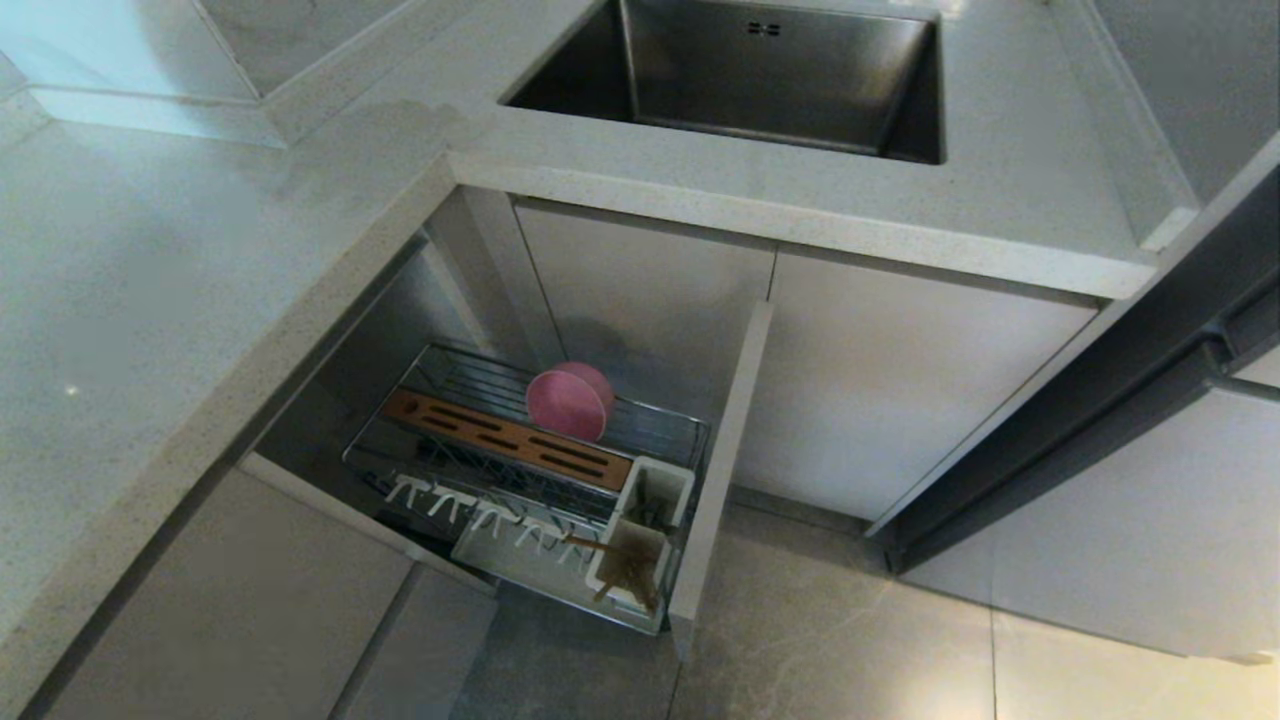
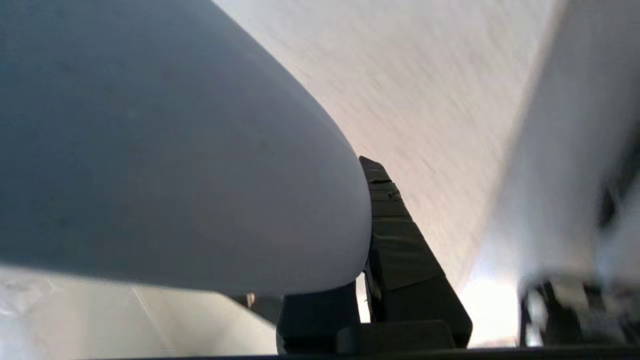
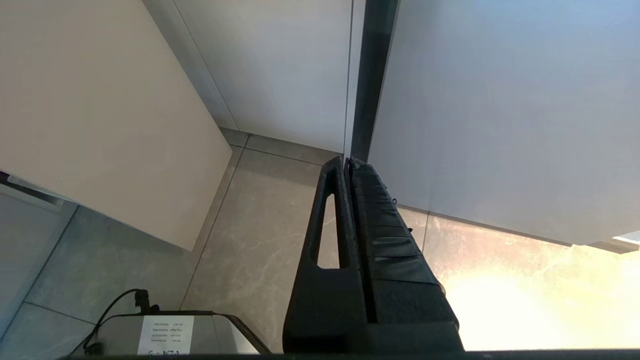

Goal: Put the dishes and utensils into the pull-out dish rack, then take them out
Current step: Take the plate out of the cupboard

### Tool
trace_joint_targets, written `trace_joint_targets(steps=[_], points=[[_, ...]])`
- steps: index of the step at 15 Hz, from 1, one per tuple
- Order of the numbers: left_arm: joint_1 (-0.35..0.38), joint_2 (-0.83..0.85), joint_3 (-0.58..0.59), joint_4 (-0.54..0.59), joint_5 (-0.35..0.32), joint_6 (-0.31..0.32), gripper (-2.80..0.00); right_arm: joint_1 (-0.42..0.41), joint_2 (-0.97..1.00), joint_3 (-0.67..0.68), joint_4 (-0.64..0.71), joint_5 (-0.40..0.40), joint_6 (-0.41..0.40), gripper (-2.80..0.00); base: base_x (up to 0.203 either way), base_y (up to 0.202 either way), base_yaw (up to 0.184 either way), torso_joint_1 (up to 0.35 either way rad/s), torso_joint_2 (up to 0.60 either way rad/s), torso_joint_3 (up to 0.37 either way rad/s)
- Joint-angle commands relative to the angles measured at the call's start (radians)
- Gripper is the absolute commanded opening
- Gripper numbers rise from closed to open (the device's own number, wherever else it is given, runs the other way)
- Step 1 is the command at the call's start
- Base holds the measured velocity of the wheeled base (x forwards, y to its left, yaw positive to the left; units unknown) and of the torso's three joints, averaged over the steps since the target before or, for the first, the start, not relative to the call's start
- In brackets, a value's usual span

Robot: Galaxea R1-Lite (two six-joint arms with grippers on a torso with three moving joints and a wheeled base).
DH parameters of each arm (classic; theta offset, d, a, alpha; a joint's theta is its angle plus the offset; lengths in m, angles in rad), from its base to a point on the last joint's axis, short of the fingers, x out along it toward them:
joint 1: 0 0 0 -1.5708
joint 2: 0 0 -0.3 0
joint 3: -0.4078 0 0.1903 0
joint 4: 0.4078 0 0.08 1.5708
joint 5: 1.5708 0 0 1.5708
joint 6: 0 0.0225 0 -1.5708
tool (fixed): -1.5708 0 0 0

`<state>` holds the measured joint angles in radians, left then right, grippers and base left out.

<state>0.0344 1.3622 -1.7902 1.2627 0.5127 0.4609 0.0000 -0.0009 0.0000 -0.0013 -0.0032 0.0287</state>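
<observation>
Left gripper (image 2: 367, 260) pinches the pale-blue plate (image 2: 165, 150) by its rim. Right gripper (image 3: 347, 165) hangs pressed together above floor tiles. Pink bowl (image 1: 568, 402) stands on edge at 12 o'clock in the pull-out dish rack (image 1: 660, 430); chopsticks (image 1: 625, 570) sit in its cup at 5 o'clock.

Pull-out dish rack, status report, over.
Left gripper shut on pale-blue round plate, outside the head view. Right gripper shut, empty, parked. Pink round bowl upright in chrome wire rack. Nothing blocking.

The pulled-out chrome wire dish rack (image 1: 660, 430) carries a small pink round bowl (image 1: 568, 402) on edge by its back rim. Thin light-wood chopsticks (image 1: 625, 572) stand in the white utensil cup (image 1: 600, 572) at its front corner, beside the beige panel (image 1: 722, 470).
</observation>
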Motion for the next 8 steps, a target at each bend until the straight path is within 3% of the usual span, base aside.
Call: trace_joint_targets(steps=[1, 5, 8], points=[[0.032, 0.092, -0.015, 0.067, -0.01, -0.015, -2.8, 0.0, -0.001, 0.0, 0.0, 0.0, 0.0, -2.8, 0.0, 0.0, 0.0, 0.0, 0.0, 0.0], [0.105, 0.218, -0.028, 0.082, -0.008, -0.049, -2.8, 0.0, -0.001, 0.0, 0.0, 0.0, 0.0, -2.8, 0.0, 0.0, 0.0, 0.0, 0.0, 0.0], [0.134, 0.311, -0.104, 0.081, -0.006, -0.102, -2.8, 0.0, -0.001, 0.0, 0.0, 0.0, 0.0, -2.8, 0.0, 0.0, 0.0, 0.0, 0.0, 0.0]])
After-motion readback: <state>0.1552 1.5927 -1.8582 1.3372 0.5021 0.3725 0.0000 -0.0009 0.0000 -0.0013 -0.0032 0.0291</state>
